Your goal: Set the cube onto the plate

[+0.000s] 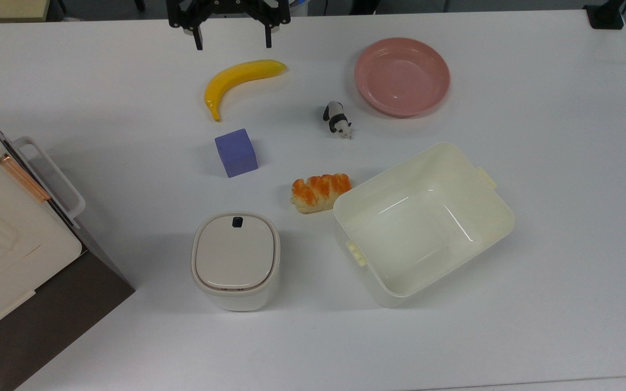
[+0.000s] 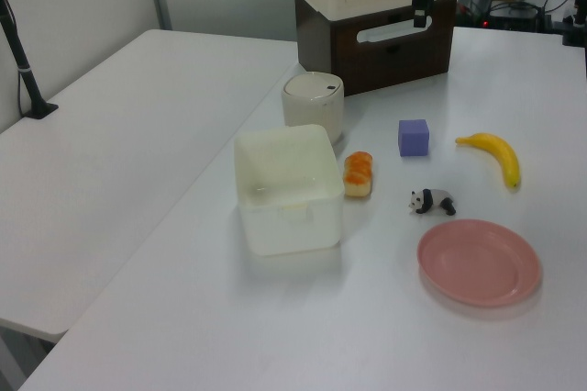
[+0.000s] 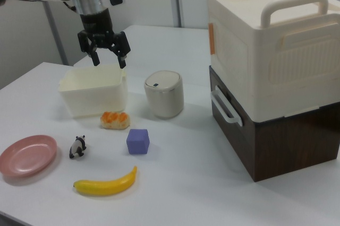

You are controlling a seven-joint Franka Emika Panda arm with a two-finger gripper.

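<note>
The purple-blue cube [image 1: 236,152] [image 2: 414,137] [image 3: 138,141] sits on the white table, between the banana and the lidded canister. The salmon-pink plate [image 1: 402,76] [image 2: 480,262] [image 3: 27,155] lies bare at the top view's upper right, well apart from the cube. My gripper [image 1: 233,39] [image 3: 109,60] hangs open high above the table at the top view's upper edge, beyond the banana, with nothing between its fingers. In the left view one finger [image 2: 421,1] shows at the top, in front of the stacked boxes.
A yellow banana [image 1: 239,81], a toy panda [image 1: 338,120], a bread roll [image 1: 320,191], a cream rectangular tub [image 1: 421,222] and a lidded cream canister [image 1: 236,259] surround the cube. A cream box stacked on a brown box [image 3: 273,72] stands at the top view's left edge.
</note>
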